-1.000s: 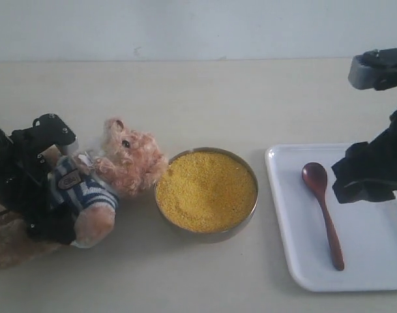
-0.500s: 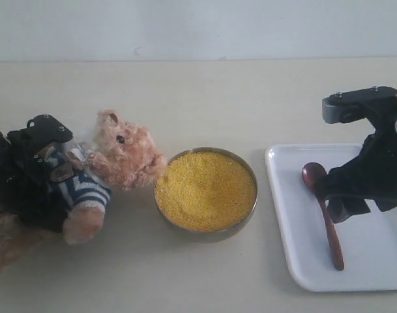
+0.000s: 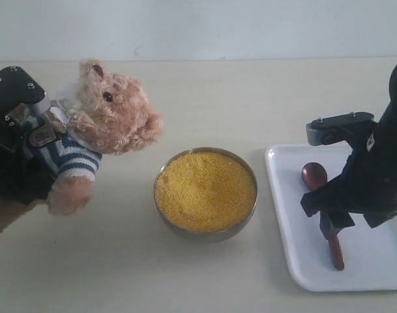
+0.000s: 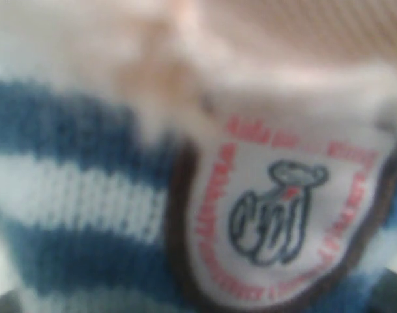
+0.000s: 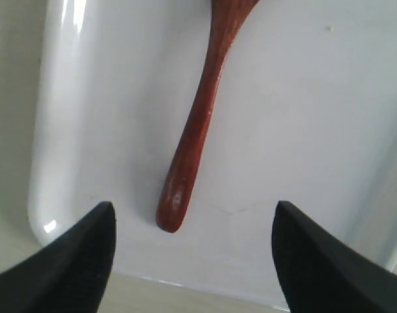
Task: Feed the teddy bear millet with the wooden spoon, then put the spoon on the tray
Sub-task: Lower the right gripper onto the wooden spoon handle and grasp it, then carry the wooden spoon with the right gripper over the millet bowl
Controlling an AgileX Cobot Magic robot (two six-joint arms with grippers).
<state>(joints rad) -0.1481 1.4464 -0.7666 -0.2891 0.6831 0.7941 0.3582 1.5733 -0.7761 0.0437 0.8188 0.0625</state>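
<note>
Right arm is pitched down over the tray (image 5: 328,130). Right gripper (image 5: 193,261) is spread wide, and neither of its fingers (image 5: 87,261) touches anything. The spoon (image 5: 199,124) lies flat on the tray, with its handle end in the gap between the two fingers, nearer one of them, and its bowl end out past the tips. The metal bowl (image 3: 208,235) sits on the table (image 3: 185,280), well clear of both grippers, off the tray, and the millet (image 3: 206,190) fills it. Left arm is raised, and the left gripper (image 3: 29,140) is clamped on the bear (image 3: 113,114) at the torso. The bear is off the table, tilted, head toward the bowl. Left wrist view shows the striped shirt (image 4: 74,189) and badge (image 4: 283,215), blurred, only bits of the fingers visible.
</note>
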